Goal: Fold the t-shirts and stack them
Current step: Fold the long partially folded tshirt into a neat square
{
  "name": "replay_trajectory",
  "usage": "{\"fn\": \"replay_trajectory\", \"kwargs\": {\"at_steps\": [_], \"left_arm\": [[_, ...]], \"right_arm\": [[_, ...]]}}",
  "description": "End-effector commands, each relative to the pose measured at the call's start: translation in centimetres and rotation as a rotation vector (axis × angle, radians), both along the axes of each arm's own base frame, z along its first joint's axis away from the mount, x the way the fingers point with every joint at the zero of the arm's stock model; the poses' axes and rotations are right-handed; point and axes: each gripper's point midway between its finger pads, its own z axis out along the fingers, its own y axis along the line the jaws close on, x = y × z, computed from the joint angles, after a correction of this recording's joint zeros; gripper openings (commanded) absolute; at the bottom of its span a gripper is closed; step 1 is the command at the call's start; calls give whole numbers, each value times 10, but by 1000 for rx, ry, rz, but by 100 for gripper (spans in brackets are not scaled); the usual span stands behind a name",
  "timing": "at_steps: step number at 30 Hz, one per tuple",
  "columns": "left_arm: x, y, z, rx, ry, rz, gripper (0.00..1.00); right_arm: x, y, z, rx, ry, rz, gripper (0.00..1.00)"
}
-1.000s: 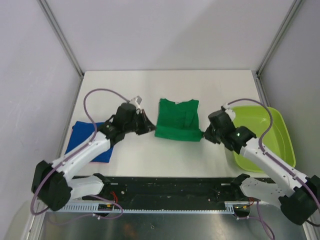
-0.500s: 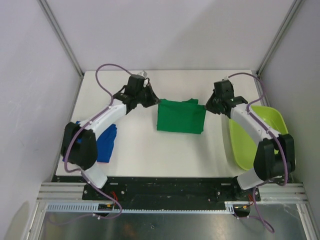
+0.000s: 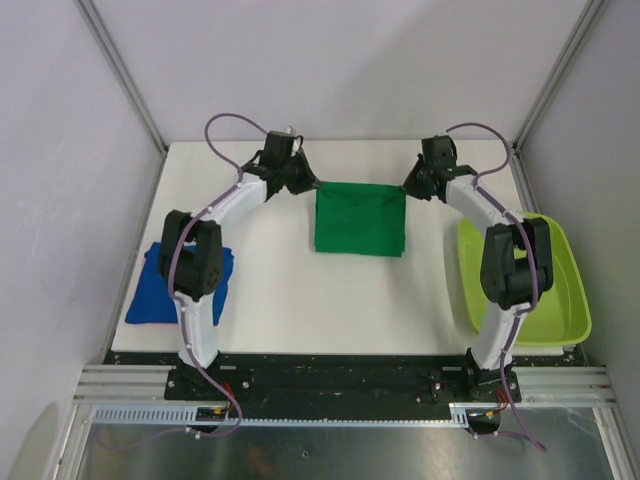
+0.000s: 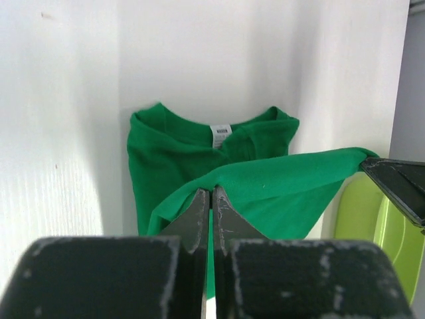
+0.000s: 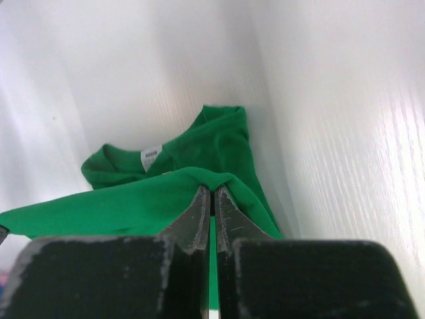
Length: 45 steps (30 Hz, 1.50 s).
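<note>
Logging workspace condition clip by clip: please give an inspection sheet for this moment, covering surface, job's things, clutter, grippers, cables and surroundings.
Surface: white table, no marks seen.
Job's things: green shirt mid-table, doubled over itself, collar end lying flat; blue shirt at the near left, partly behind the left arm.
Clutter: lime tub at the right edge; its visible part holds nothing.
Grippers: left gripper and right gripper each shut on a corner of the green shirt's raised edge.
Cables: purple cable loops above each arm, clear of the cloth.
Surroundings: grey walls with metal posts; a dark strip, toothed rail and metal framing along the front edge.
</note>
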Motion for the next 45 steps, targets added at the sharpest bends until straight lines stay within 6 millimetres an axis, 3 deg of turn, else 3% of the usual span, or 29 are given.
{"fn": "replay_trajectory", "kwargs": {"at_steps": [1,9,18,19,20,24,26,28,31,37,40,45], "left_arm": [[34,3,9,6,-68,6,0],[69,-9,-19,-12,-61,-48,0],[87,-4,-29,-9,-65,-18,0],[89,-4,-29,-10,-67,-18,2],[91,-2,-31,-10,-65,-17,7],[98,6,-22,-1,-98,-25,42],[100,13,-7,9,-130,-20,54],[97,19,9,13,-156,-16,60],[81,14,21,-5,-157,-45,52],[16,-11,-6,-50,-16,-110,14],[-11,-10,-20,-61,49,-103,8],[-33,9,-14,-51,55,-67,10]], "right_arm": [[42,-4,5,-13,-61,-3,0],[73,3,-39,-1,7,8,0],[88,-2,-52,-2,17,-9,0],[90,-4,-52,-5,18,-14,4],[92,-6,-51,-6,16,-19,11],[97,-13,-31,-21,-11,-22,48],[99,-18,-14,-50,-32,-28,58],[98,-18,3,-71,-49,-19,59],[87,-3,15,-75,-60,22,51],[37,57,1,20,-13,143,35],[8,86,-9,65,5,202,28],[-28,120,-18,37,25,279,27]]}}
